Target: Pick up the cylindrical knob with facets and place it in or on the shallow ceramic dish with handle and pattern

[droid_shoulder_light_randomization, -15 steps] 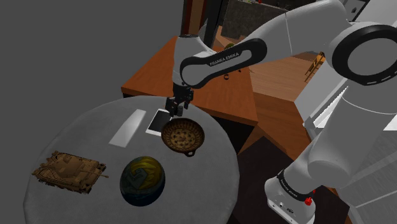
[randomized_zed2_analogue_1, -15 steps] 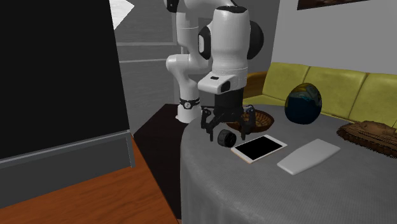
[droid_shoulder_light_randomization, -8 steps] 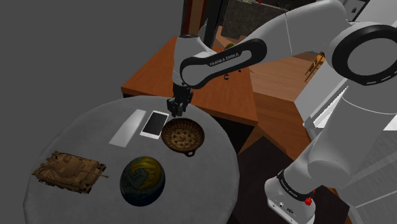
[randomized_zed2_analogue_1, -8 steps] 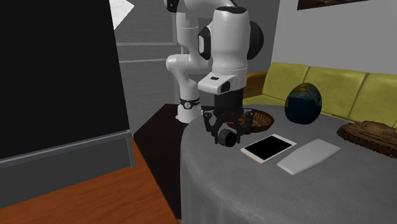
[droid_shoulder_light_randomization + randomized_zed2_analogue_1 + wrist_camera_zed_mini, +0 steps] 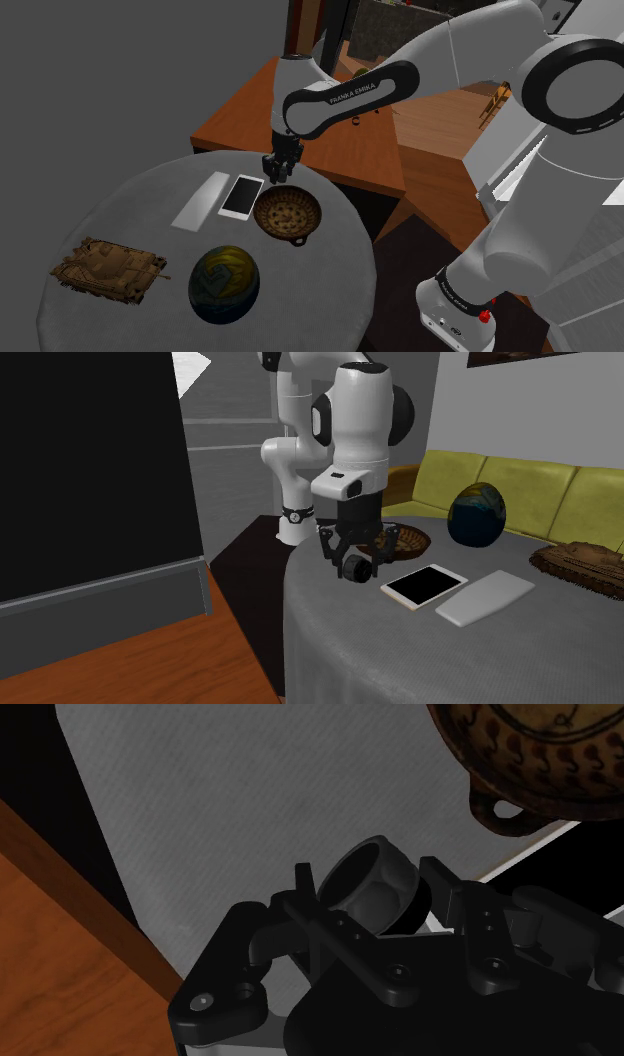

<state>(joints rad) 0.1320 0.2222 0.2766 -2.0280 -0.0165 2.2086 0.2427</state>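
Note:
The knob is a dark, short faceted cylinder with a hollow top. My black gripper is shut on it, one finger on each side. In the second exterior view the gripper holds the knob low over the round grey table, near its edge. The shallow brown patterned dish with a small loop handle sits just beside the gripper. The dish lies a short way past the knob in the wrist view.
A phone lies by the gripper, with a flat grey slab past it. A blue-yellow egg-shaped object and a brown toy tank occupy the near side. A wooden table stands behind and a yellow sofa beyond.
The fingers have shut on the knob. The phone slid a little away from the gripper and now lies flat. Over the last half second nothing moved.

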